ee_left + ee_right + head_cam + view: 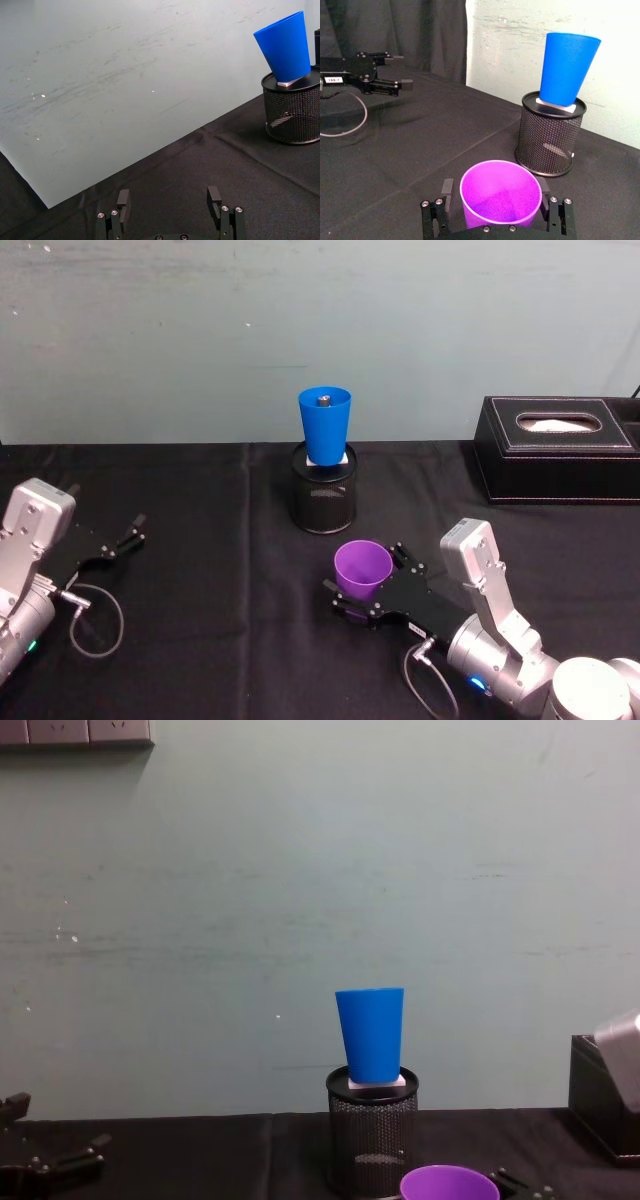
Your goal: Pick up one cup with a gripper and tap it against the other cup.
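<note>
Purple cup [362, 568]: upright, mouth up, on the near-right part of the black cloth [200, 640], in front of and slightly right of the mesh pen holder [324, 502], apart from it. Cannot tell whether its base is on the cloth or just off it.

Right gripper [365, 582]: reaches in from near right w/ one jaw on each side of the purple cup. In the right wrist view the fingers [447, 187] sit beside the cup wall below the rim, but the jaws are fully open and not gripping it, as far as can be seen.

Blue cup [325, 425]: upright, mouth up, on a pale block [555, 104] lying across the top of the pen holder, so well above the purple cup's rim. Small dark item inside, its top near the rim; cannot ID. No contact btwn the two cups.

Left gripper [138, 530]: far left of the cloth, low, well apart from both cups. Jaws spread wide, nothing btwn them (left wrist view).

Black tissue box [555, 450]: rear right, near the pale green wall [150, 340].
</note>
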